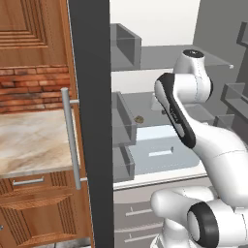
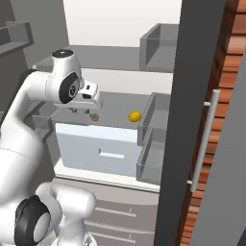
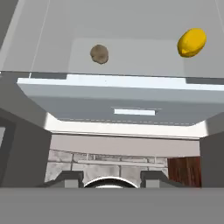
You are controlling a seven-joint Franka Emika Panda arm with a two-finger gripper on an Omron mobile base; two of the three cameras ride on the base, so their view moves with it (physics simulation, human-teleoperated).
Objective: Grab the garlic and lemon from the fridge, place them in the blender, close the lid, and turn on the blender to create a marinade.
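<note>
Fridge (image 1: pixel 89 121) is open; 1 garlic (image 3: pixel 99 54) and 1 lemon (image 3: pixel 192 42) lie well apart on the same pale shelf (image 2: pixel 115 108), above 1 drawer (image 2: pixel 101 151); neither is held. The tool (image 2: pixel 81 110) is poised over the shelf near the garlic; it is open and holds nothing. Risk is judged as follows: a descent with the jaws clenched would push the garlic away instead of straddling it; the round lemon could be nudged into rolling towards the side bins (image 2: pixel 156 139); the arm could catch the shelf edge.
</note>
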